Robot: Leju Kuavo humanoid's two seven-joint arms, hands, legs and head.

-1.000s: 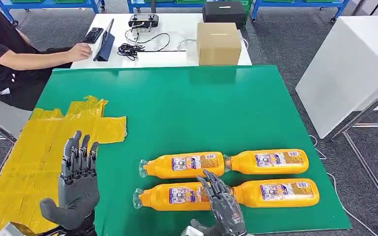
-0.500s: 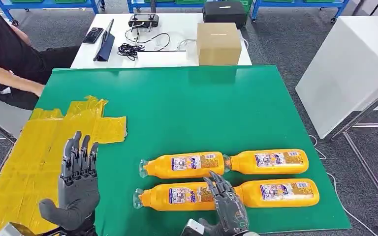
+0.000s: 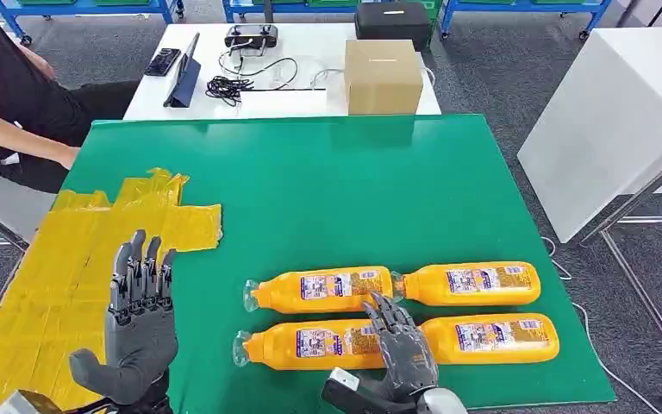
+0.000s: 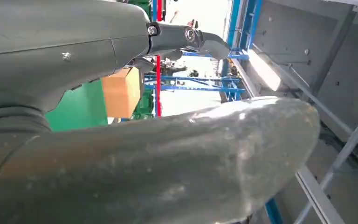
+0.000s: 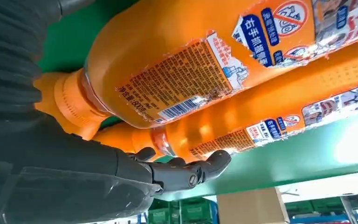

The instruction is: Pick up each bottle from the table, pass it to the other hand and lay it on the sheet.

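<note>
Your right hand (image 3: 405,349) rests with its fingers spread over the near-left bottle (image 3: 310,343); your left hand (image 3: 140,323) is flat, holding nothing.

You have four orange bottles lying on their sides on the green surface (image 3: 327,190), in two rows toward 5 o'clock of its middle: near-left, near-right bottle (image 3: 491,336), far-left bottle (image 3: 323,290) and far-right bottle (image 3: 470,284). Your right hand lies at the base end of the near-left bottle, where it meets the near-right one; in the right wrist view the fingertips (image 5: 214,163) curl beside the bottles but you cannot tell whether they grip. Your left hand hovers upright, fingers straight and close together, over the edge of the yellow sheet (image 3: 60,267) at 9 o'clock. At 12 o'clock a cardboard box (image 3: 383,76) sits on the white table (image 3: 310,95); a person (image 3: 9,95) sits at 10 o'clock.
</note>
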